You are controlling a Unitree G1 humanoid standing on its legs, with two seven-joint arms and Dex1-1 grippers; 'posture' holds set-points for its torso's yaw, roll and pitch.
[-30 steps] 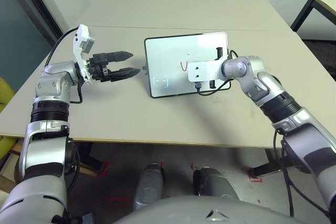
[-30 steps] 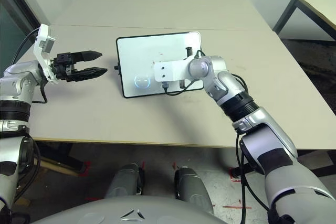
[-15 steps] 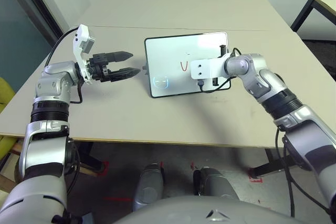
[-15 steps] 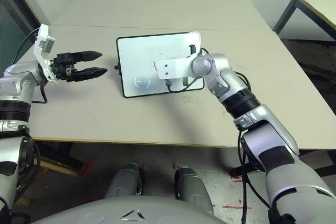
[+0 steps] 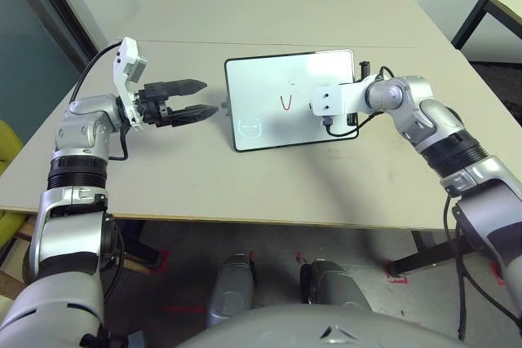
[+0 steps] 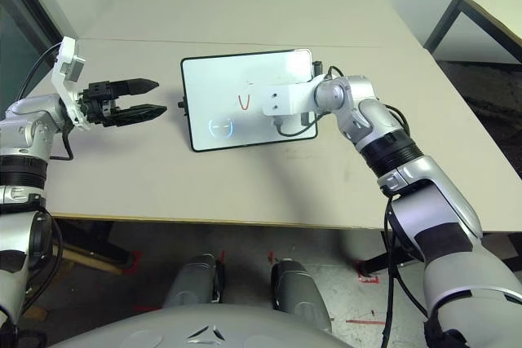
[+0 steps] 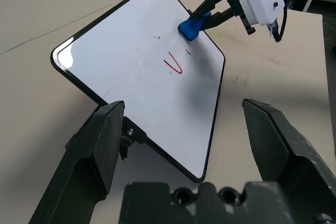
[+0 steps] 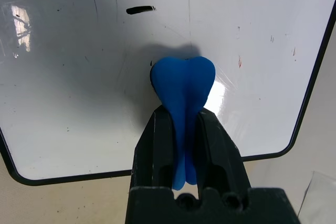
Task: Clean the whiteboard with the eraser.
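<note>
Right pincer [image 8: 184, 145] grips the eraser [image 8: 183, 90] against the whiteboard [image 5: 269, 124].

The whiteboard is propped up at a tilt on the counter [image 5: 196, 177], in the middle between the two arms. The right pincer is clamped tight on the blue eraser, squeezing it, with the eraser's tip pressed on the board's far right part. A red V-shaped mark [image 5: 285, 103] sits near the board's centre, left of the eraser. The left pincer [image 5: 196, 100] hangs above the counter left of the board, fingers spread wide and holding nothing.
</note>
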